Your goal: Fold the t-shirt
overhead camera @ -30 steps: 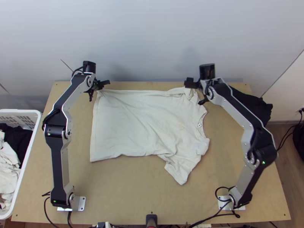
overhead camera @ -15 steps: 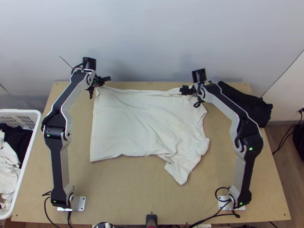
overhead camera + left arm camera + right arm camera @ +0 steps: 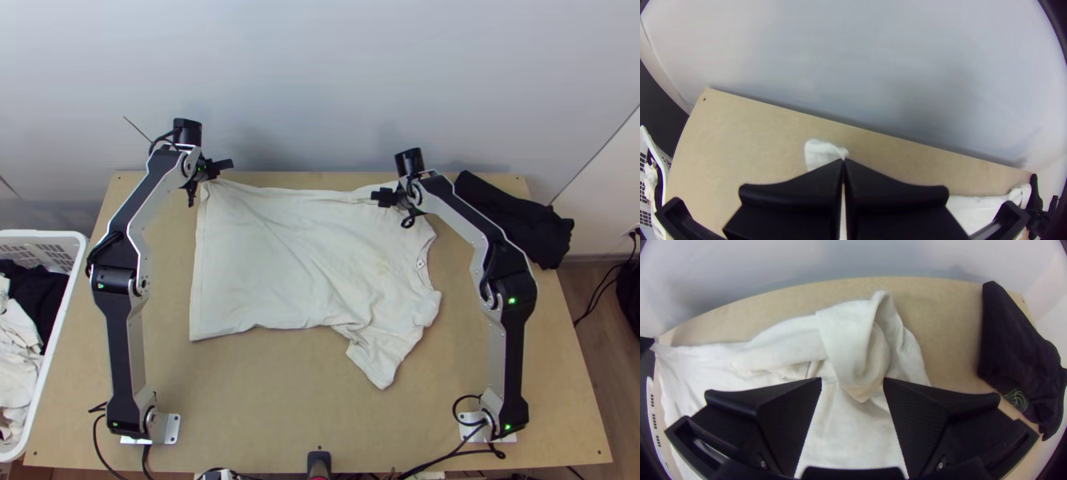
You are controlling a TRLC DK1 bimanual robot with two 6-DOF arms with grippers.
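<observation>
top view: the t-shirt (image 3: 272,264) lies mostly spread across the bench (image 3: 264,416), hem toward the left arm, neck (image 3: 421,264) toward the right. its far edge is drawn fairly straight; the near sleeve (image 3: 378,360) splays toward the bases. the left hand (image 3: 226,166) is at the far hem corner, the cloth slightly raised to it. the right hand (image 3: 384,197) is over the far shoulder. the step looks to be catching that shoulder to pair with the hem corner, ready to fold. a dark cloth (image 3: 512,220) lies beyond the right hand and is best kept out of the pinch.

left wrist view: the left hand is clenched on the shirt's corner, with a small flap of cloth (image 3: 820,153) past its tips. it should hold firm here, with just enough tension to keep the far edge straight; too hard a pull would drag the shoulder off line.

right wrist view: the right hand is released, its fingers wide apart on either side of a bunched, doubled-over fold (image 3: 853,338). it would do well to centre on that fold, go low, and close on all its layers, since a shallow pinch might take only the loose top one and slip when lifted.
</observation>
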